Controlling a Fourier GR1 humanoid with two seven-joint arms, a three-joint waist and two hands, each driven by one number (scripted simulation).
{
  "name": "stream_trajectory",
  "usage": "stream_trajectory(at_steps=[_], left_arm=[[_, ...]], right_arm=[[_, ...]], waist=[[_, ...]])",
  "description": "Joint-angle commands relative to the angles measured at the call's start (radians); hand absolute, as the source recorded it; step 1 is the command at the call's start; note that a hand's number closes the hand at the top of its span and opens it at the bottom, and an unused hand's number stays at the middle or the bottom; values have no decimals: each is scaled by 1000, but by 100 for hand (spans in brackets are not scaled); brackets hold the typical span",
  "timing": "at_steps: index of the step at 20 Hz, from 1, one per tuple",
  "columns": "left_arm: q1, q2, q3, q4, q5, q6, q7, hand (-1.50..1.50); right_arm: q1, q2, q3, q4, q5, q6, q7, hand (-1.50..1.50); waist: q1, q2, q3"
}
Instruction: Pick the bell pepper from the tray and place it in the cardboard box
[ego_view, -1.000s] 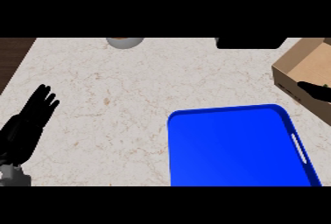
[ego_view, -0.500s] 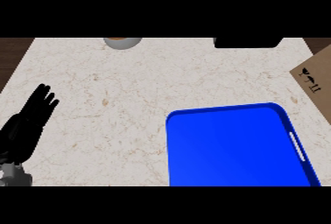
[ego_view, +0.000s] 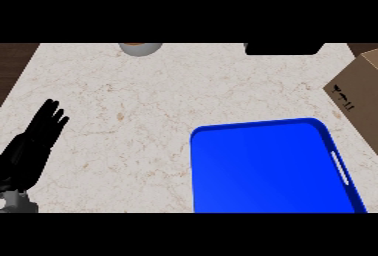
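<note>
Left hand (ego_view: 31, 150): at 8 o'clock, resting, fingers straight and together, tips toward 1 o'clock.
Left forearm (ego_view: 13, 202): grey, entering at 7 o'clock.

The tray (ego_view: 266, 170) lies on the counter (ego_view: 148, 110) at the near right. The box (ego_view: 358, 92) stands behind it at the right edge, apart from it. At the far edge sit a cup (ego_view: 140, 48), left of centre, and a block (ego_view: 284, 48) to its right; the left hand (ego_view: 33, 145) shows at the near left, well apart from the tray.
</note>
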Motion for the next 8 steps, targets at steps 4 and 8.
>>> stream_trajectory(at_steps=[4,8], left_arm=[[10,7,-1,-26,6,-12,24,0],[26,-31,-36,-73,-27,23,34,0]], right_arm=[[142,-106,-123,32,-193,129,-79,-150],[194,-86,-120,35,-207,129,-127,-150]], waist=[[3,1,0],[6,1,0]])
